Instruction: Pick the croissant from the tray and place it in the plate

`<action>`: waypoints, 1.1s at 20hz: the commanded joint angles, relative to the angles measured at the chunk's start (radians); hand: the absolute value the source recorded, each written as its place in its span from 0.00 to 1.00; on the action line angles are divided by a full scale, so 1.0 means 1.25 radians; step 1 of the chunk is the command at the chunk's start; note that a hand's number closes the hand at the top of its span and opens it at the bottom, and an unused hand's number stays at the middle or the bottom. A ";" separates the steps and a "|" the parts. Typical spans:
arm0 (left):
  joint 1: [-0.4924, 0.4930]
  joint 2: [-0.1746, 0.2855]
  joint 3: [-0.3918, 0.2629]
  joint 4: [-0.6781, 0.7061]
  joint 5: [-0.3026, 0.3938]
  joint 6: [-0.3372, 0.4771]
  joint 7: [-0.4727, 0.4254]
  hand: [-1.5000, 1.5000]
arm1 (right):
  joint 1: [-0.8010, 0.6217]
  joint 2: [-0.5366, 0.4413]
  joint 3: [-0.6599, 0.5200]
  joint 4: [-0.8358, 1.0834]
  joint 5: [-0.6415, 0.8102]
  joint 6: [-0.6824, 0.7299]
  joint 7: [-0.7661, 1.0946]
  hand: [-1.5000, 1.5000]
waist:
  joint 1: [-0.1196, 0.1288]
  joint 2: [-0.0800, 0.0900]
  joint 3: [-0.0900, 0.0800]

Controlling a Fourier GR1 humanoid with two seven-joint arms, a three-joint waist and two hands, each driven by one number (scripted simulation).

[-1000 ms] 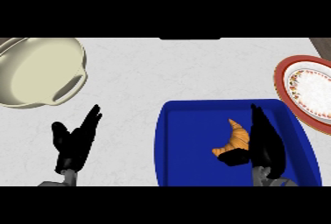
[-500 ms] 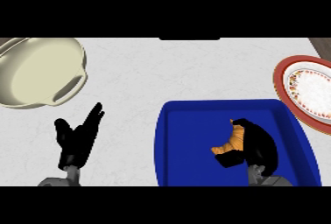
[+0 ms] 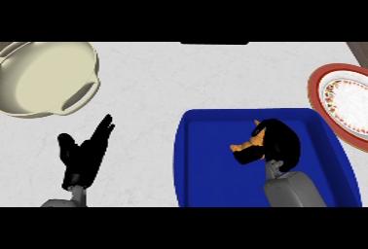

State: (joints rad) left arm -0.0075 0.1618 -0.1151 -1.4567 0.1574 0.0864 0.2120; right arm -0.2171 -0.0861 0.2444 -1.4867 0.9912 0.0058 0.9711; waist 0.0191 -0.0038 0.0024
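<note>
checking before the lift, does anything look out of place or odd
Nothing stands out. The croissant is in the blue tray, the right hand curled round it and mostly hiding it. The plate and cream bowl sit upright, nothing spilled; the left hand rests open.

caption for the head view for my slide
Right robot hand curled round the croissant in the blue tray, plate at right.

Right hand (image 3: 277, 143) around croissant (image 3: 243, 145) in tray (image 3: 208, 165)

The right hand (image 3: 279, 142) hides most of the croissant (image 3: 240, 145); plate (image 3: 352, 99) cut off
</note>
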 commanded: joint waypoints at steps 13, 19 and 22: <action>-0.027 -0.020 -0.040 0.023 -0.013 -0.024 0.016 0.50 | -0.514 -0.031 -0.232 0.366 0.382 -0.282 0.234 1.00 | 0.066 0.029 -0.003; -0.031 -0.033 -0.042 0.018 -0.027 0.000 0.019 0.50 | -0.559 -0.039 -0.324 0.399 0.494 -0.410 0.286 1.00 | 0.051 0.028 -0.001; -0.025 -0.027 -0.026 0.031 -0.012 -0.012 0.011 0.50 | -0.531 -0.025 -0.362 0.400 0.553 -0.484 0.307 1.00 | 0.037 0.027 -0.001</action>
State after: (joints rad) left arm -0.0541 0.1390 -0.1476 -1.4521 0.1297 0.0759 0.2110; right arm -0.8718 -0.1298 -0.1563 -1.0101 1.6019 -0.3954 1.1371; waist 0.0817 0.0274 0.0049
